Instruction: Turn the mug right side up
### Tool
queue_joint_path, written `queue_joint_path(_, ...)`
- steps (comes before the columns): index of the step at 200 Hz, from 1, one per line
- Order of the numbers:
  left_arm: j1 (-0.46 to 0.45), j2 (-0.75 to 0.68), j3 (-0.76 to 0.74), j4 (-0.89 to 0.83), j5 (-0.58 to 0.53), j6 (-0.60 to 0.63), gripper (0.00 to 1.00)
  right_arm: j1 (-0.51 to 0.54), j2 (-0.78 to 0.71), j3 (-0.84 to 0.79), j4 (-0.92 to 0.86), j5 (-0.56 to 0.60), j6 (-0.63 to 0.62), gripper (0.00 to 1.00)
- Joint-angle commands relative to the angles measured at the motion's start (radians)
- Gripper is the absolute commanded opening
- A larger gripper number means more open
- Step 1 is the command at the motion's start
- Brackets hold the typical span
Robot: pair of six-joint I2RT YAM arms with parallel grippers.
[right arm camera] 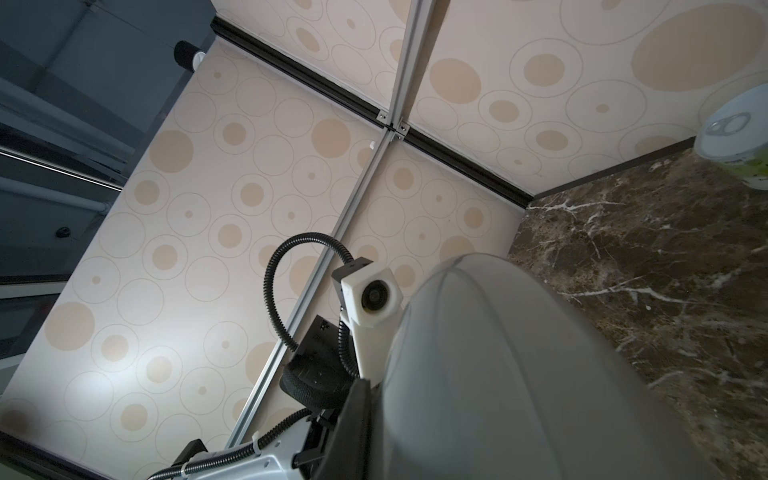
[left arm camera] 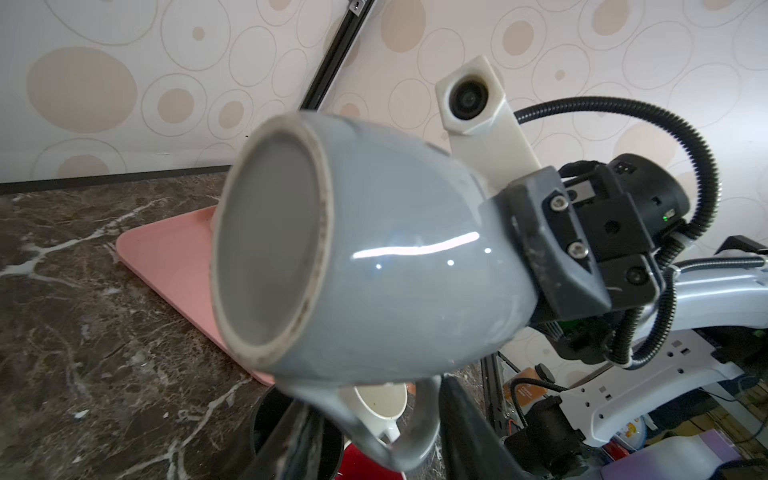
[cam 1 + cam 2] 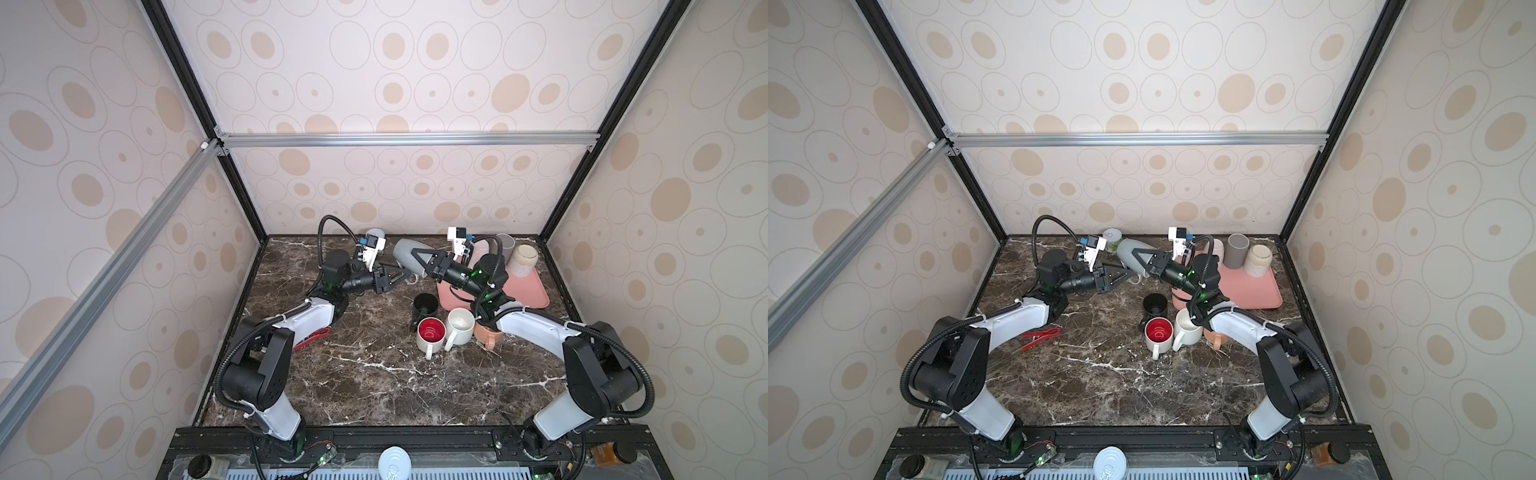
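Note:
The grey mug hangs on its side above the back middle of the table. Its base faces the left wrist camera, on the mug. My right gripper is shut on the mug's wall near the rim, with one finger pressed flat on the outside. The other finger is hidden. My left gripper is open just below the mug. The mug's handle hangs between its parted fingers, and neither finger presses on it.
A pink tray at the back right carries a grey tumbler, a beige cup and a pink cup. Upright black, red-lined, white and peach mugs stand at centre right. Red tongs lie left; a can stands at the back.

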Motion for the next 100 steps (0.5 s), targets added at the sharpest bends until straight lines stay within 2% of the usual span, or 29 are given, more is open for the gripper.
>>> queue_joint_path(1,0.014,-0.071,0.049,-0.157,-0.101,0.162,0.49,0.012,-0.062,0.022,-0.149,0.048,-0.096,0.00)
queue_joint_path(32,0.024,-0.090,0.098,-0.412,-0.253,0.289,0.50,0.049,-0.114,0.073,-0.445,0.140,-0.270,0.00)
queue_joint_path(57,0.031,-0.119,0.089,-0.493,-0.354,0.330,0.52,0.088,-0.118,0.145,-0.678,0.223,-0.386,0.00)
queue_joint_path(100,0.032,-0.168,0.077,-0.593,-0.520,0.407,0.52,0.132,-0.074,0.268,-0.934,0.330,-0.488,0.00)
